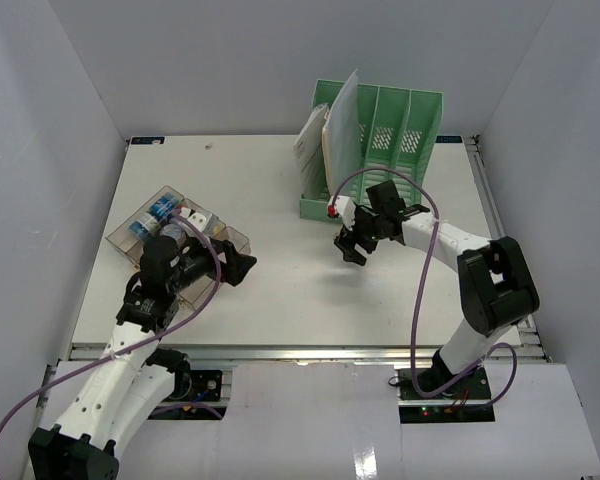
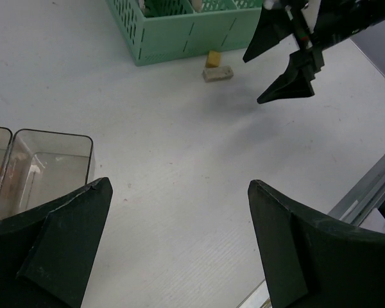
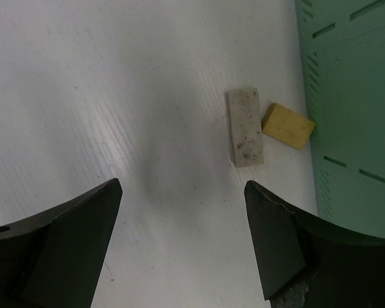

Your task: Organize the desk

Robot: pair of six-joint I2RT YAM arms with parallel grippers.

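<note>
White desk; green rack — yellow block

The desk was a large white rectangular tabletop, lying flat and level and filling the middle of the top view. Its long edges ran left to right. A metal rail ran the length of the near long edge (it showed again as a grey strip at the lower right of the left wrist view). Plain pale walls closed it in on the left, far and right sides. Seen close in the right wrist view, the top was matte, with a fine straight grain, a few tiny dark specks and soft grey shadows across it.
</note>
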